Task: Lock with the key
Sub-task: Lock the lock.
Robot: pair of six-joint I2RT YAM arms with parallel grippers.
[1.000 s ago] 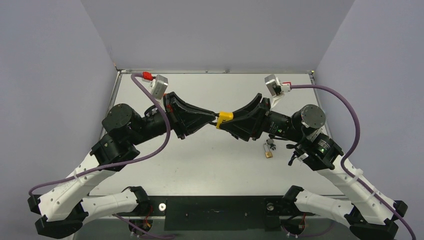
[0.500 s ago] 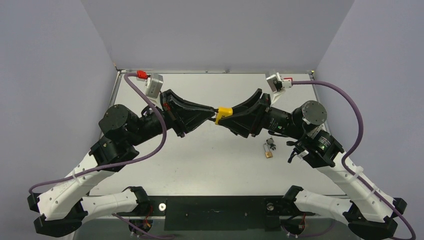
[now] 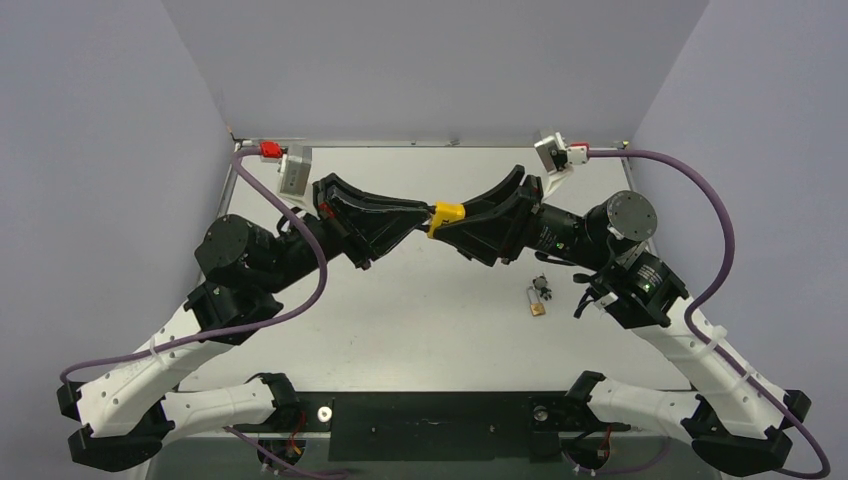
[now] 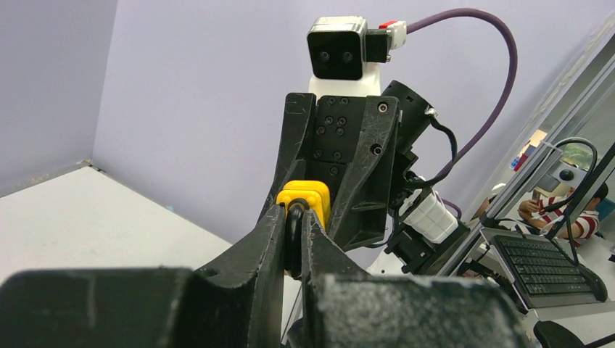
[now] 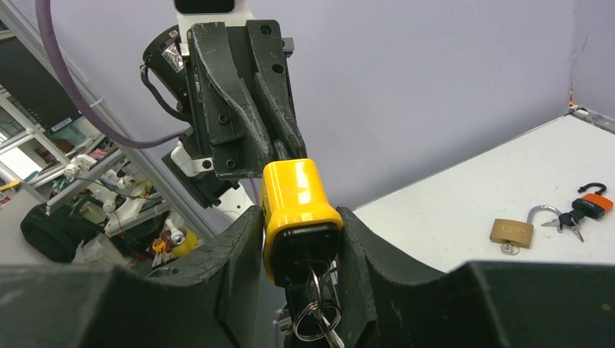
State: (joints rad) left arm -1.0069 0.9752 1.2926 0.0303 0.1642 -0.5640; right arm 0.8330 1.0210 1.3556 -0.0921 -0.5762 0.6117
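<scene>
A yellow padlock hangs in mid-air above the table's middle, held between both grippers. My right gripper is shut on its yellow body. A key sits in the lock's underside, and key rings dangle from it. My left gripper is shut on the lock's black shackle; the yellow body shows just beyond the left fingertips. In the wrist views each gripper faces the other, with the left gripper and the right gripper tip to tip.
A small brass padlock with an open shackle lies on the table right of centre, below the right arm. Another shows in the right wrist view. Beside that one lie keys with an orange tag.
Both grippers have moved together a little upward, keeping hold of the yellow lock. The left wrist has turned slightly.
</scene>
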